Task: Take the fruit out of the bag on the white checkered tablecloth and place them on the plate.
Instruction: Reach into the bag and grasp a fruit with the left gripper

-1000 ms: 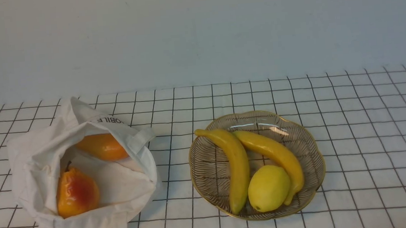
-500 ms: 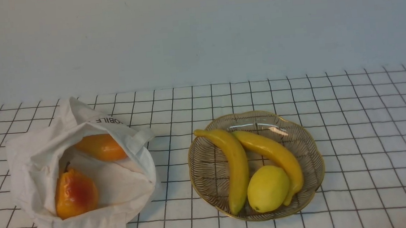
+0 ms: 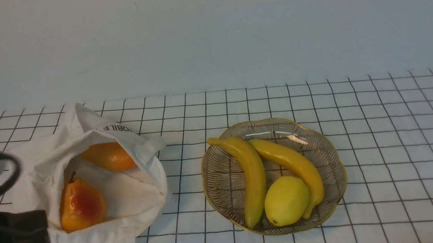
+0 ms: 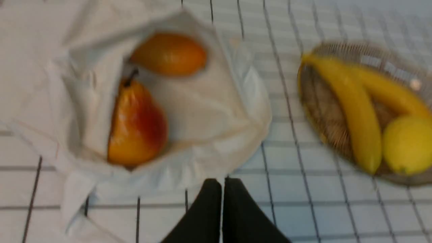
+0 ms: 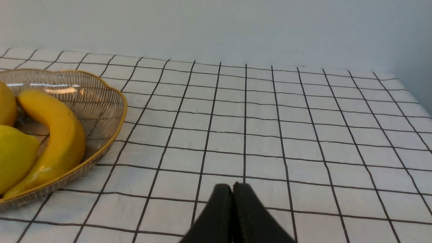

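Observation:
The off-white cloth bag (image 3: pixel 129 198) lies open on the checkered tablecloth (image 3: pixel 395 130) at the left. Inside it are the red-blushed pear (image 3: pixel 81 204) and the oblong orange fruit (image 3: pixel 109 157); both also show in the left wrist view, the pear (image 4: pixel 136 123) and the orange fruit (image 4: pixel 170 54). The gold-rimmed glass plate (image 3: pixel 318 136) sits at the centre. My left gripper (image 4: pixel 222 184) is shut and empty, above the cloth just short of the bag's near rim. My right gripper (image 5: pixel 233 187) is shut and empty over bare cloth, right of the plate (image 5: pixel 101 98).
Two bananas (image 3: pixel 253 172) and a lemon (image 3: pixel 286 200) lie on the plate. The left arm's dark body and cable (image 3: pixel 5 231) show at the lower left of the front view. A plain wall backs the table.
My left arm has come into the front view at the lower left, beside the bag. The bag and fruit stay in place.

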### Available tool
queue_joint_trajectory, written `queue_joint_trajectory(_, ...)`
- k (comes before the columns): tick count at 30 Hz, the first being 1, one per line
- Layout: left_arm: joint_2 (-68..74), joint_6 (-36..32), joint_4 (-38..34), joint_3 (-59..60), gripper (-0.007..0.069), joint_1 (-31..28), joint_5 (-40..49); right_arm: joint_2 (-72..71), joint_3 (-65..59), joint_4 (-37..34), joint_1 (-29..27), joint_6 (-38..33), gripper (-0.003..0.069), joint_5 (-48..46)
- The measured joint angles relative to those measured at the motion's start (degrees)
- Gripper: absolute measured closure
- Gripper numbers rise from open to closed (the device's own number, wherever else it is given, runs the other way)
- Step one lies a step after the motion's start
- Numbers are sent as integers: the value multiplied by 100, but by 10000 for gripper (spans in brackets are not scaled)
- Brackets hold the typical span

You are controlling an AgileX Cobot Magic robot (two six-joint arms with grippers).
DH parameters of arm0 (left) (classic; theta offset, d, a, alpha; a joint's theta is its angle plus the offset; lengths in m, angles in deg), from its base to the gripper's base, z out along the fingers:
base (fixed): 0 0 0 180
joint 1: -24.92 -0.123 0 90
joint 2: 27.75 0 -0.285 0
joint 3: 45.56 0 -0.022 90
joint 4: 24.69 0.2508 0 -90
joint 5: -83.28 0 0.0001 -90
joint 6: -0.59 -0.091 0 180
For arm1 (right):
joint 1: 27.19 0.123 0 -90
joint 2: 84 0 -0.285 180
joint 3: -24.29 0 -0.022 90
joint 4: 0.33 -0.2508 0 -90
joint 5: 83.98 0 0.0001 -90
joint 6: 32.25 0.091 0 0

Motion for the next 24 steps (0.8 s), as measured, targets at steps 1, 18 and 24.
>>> queue_joint_trajectory(1, 422, -165, 6, -150, 632, 0, 142, 0, 0, 0, 0, 0, 673, 0)
queue_joint_trajectory(18, 3686, -861, 455, -1031, 631, 0, -1235, 0, 0, 0, 0, 0, 673, 0)
queue_joint_trajectory(24, 4028, -544, 710, -1051, 580, 0, -1703, 0, 0, 0, 0, 0, 673, 0)
